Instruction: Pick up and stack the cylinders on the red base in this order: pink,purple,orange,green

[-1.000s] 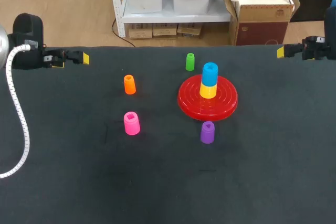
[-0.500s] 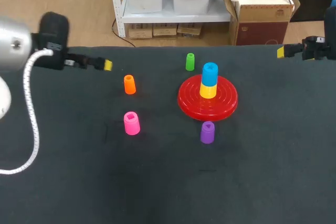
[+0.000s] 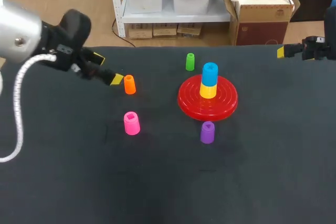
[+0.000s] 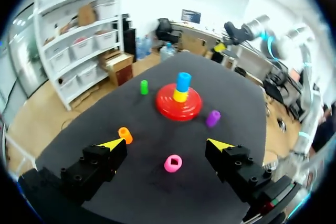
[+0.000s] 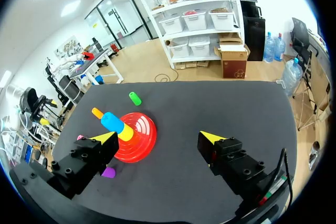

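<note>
left fingers [image 3: 116, 79] hang apart and empty by the orange cylinder [image 3: 129, 84] — poised, i judge, for the pink cylinder [image 3: 131, 123] first; right fingers [image 5: 211, 138] apart, parked clear.

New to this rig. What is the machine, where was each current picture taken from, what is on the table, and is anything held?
Two robot arms work at a black table. One picture looks down from above; the other two look out from each wrist along its fingers. The left gripper is open near the orange cylinder; the right gripper is open at the far right edge. A red base carries a yellow cylinder with a blue cylinder on top. The pink cylinder, purple cylinder and green cylinder stand loose. Nothing is held.
</note>
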